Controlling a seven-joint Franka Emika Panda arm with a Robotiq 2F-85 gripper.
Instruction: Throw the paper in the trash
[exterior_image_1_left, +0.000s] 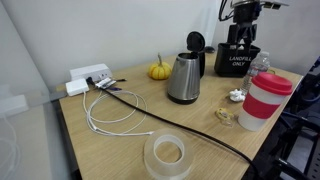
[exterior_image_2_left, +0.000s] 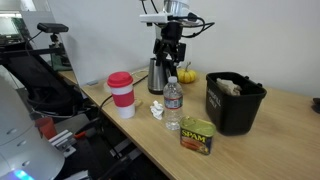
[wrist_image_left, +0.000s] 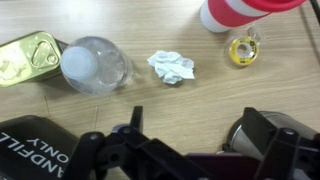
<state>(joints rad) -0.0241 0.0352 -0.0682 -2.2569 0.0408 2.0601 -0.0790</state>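
Small white crumpled paper (wrist_image_left: 172, 67) lies on a wooden table (wrist_image_left: 200, 100). In the wrist view a clear bottle (wrist_image_left: 95, 65) is just to its left and a tape roll (wrist_image_left: 240, 50) to its right. The black trash bin (wrist_image_left: 30, 150) sits nearer, at left. The gripper (wrist_image_left: 193, 125) hovers above, fingers spread, holding nothing.
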